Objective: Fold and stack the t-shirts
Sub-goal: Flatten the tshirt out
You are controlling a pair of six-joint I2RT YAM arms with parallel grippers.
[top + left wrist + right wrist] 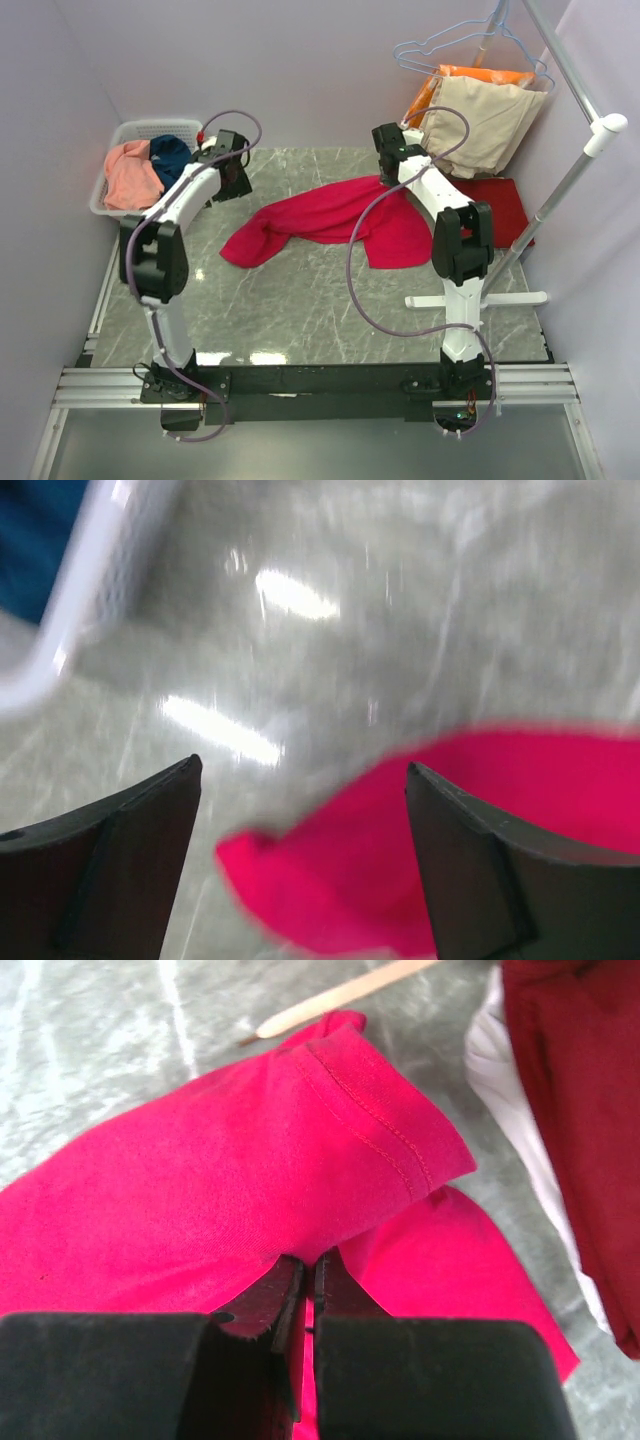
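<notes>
While the right gripper (308, 1265) is pinching the limp, light red shirt (200, 1180) near a likely sleeve hem (385, 1125), the spread left gripper (303, 765) is hovering near its loose end.

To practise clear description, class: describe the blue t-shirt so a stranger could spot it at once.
At the far left corner of the grey marble table sits a white basket. Two crumpled shirts lie in it: the dark teal-blue t-shirt is the right-hand one, beside the salmon-pink t-shirt, and the only blue cloth in view.
</notes>
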